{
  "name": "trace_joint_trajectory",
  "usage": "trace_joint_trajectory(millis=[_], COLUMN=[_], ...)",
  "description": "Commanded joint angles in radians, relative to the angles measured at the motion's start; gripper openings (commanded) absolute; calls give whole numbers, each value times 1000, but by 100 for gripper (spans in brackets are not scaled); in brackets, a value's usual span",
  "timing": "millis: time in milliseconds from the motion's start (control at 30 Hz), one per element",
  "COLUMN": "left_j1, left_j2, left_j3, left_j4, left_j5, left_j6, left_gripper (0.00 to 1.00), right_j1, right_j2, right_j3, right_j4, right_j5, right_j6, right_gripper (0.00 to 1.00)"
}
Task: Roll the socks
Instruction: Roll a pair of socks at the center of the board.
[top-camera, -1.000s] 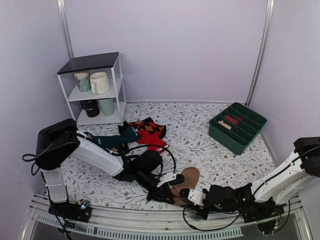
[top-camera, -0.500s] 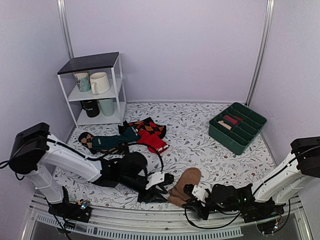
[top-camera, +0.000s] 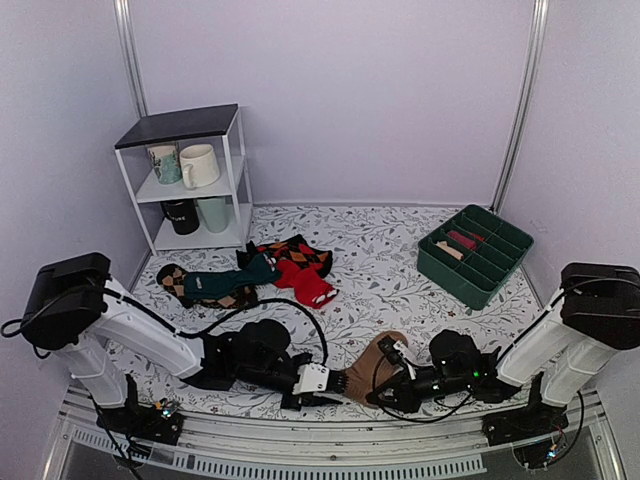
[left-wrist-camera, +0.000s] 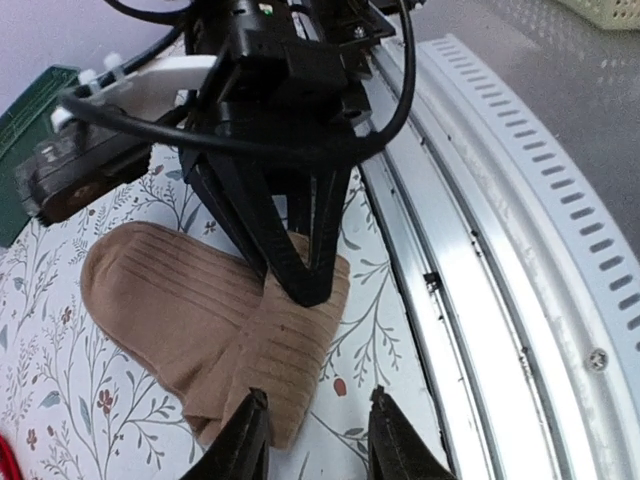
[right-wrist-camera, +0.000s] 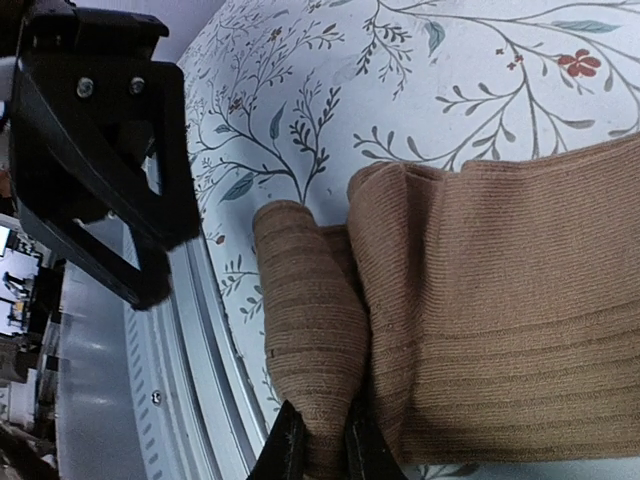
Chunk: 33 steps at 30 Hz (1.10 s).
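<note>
The tan-brown socks (top-camera: 368, 358) lie bunched near the table's front edge, between my two grippers. In the right wrist view my right gripper (right-wrist-camera: 325, 450) is shut on a rolled fold at the end of the socks (right-wrist-camera: 500, 290). From the left wrist view its black fingers (left-wrist-camera: 300, 265) come down onto the ribbed socks (left-wrist-camera: 190, 300). My left gripper (left-wrist-camera: 318, 440) is open right at them, its left fingertip by the cloth's edge, which reaches in between the tips. From above, the left gripper (top-camera: 335, 383) and right gripper (top-camera: 378, 388) face each other closely.
The metal rail (top-camera: 300, 445) runs along the front edge right beside both grippers. A red sock (top-camera: 310, 285) and teal and argyle socks (top-camera: 215, 285) lie mid-left. A green divided bin (top-camera: 475, 255) sits at back right, a white shelf with mugs (top-camera: 190, 180) at back left.
My left gripper has opened, rising slightly. My right gripper turned and shut on the socks' end, which now stands folded up.
</note>
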<state>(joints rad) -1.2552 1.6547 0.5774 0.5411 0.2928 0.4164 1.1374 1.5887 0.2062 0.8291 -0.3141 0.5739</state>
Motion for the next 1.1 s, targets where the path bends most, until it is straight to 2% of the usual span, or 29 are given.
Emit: trace_joint_trajectory(millis=[0,533,567,600,633,733,900,1067], left_j1=[-20,-50,-50,-50,-51,-51,-51,-52], left_j2=[85,196,193,190,187,181,207,222], left_j3=[39,35,30,25,21,13,38,50], left_j4=[61,193,198,203,209,211,148,104], left_j5=[-51,-241,-245,-247,-255,-265,-236,-178], left_j6=[95,162,165,165,166,170,167,140], left_gripper=[34,39,40,47,49,50,47,37], right_j1=[-30,-48,-48,-49,-50,-50,-50,-52], right_j2=[122,161,163,167,171,182,197,197], right_j3=[-1,-27,-27,-27,-27,-27,-21,-22], right_j4=[-97,-36,-35,-33,-30,-16,-7,-5], right_j5=[-161,-230,-230,-231,-233,-235,-244,-246], right_j6=[133,135,134,134,135,136,137,136], right_gripper=[3,3,3,3,3,3,3,3])
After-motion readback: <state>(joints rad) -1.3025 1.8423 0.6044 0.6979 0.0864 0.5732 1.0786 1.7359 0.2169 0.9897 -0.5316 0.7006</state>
